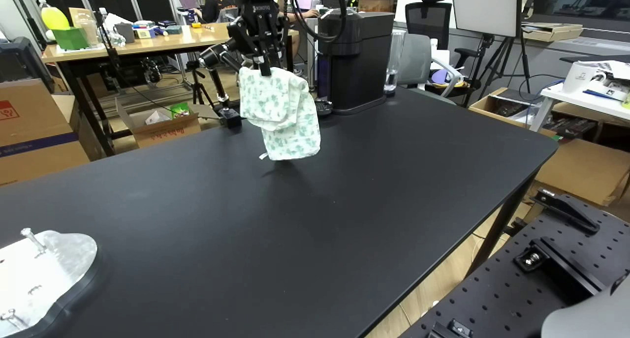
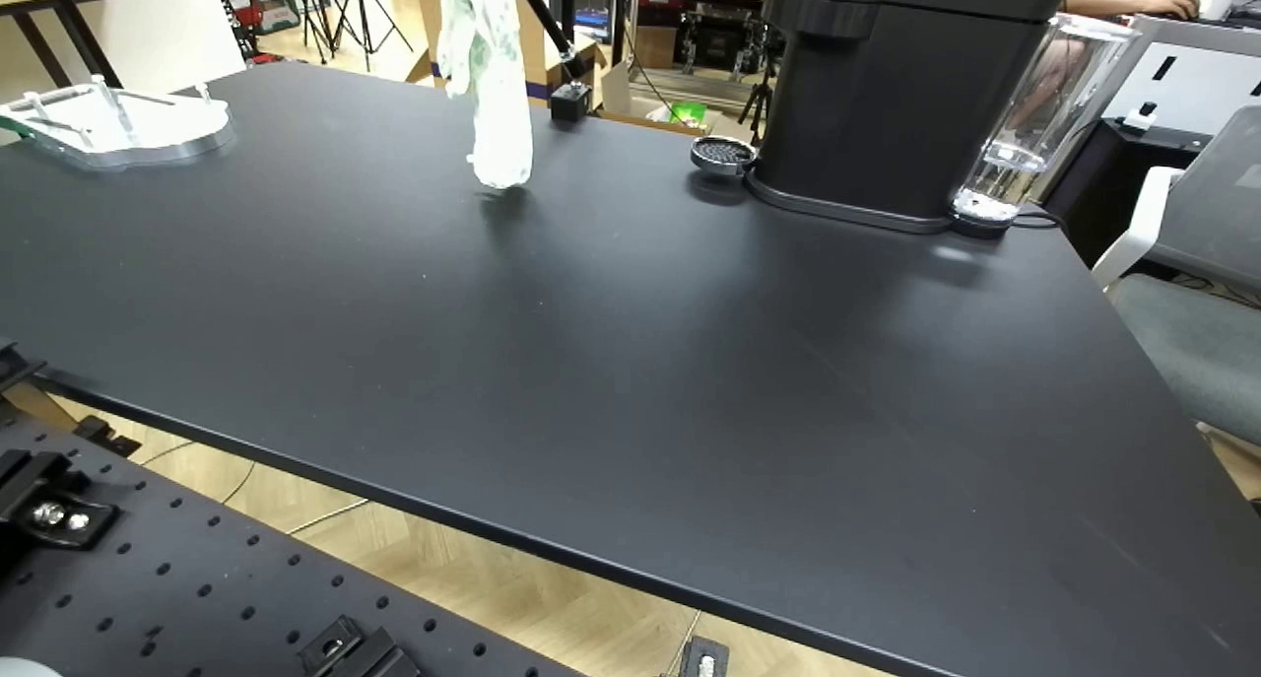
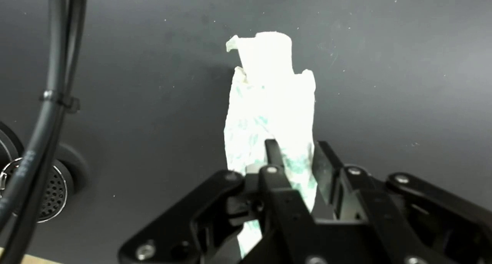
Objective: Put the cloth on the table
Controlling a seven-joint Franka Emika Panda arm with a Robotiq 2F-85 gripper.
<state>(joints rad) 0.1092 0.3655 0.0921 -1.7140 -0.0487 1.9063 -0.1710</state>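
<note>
The cloth (image 1: 290, 114) is white with green leaf prints. It hangs folded in the air with its lower edge just above the black table (image 1: 344, 220). It also hangs in an exterior view (image 2: 500, 96), seen edge-on, with a shadow beneath it. My gripper (image 1: 265, 72) is at the cloth's top edge. In the wrist view the fingers (image 3: 298, 143) stand apart. The cloth (image 3: 265, 114) shows below and between them, and the right finger's inner face looks bare. Whether the cloth still touches the left finger is hidden.
A black coffee machine (image 2: 896, 96) with a round drip tray (image 2: 724, 155) and a clear water tank (image 2: 1025, 135) stands at the table's edge. A white board with metal bolts (image 1: 74, 259) lies at another end. A black camera stand (image 1: 224, 92) is clamped near the gripper.
</note>
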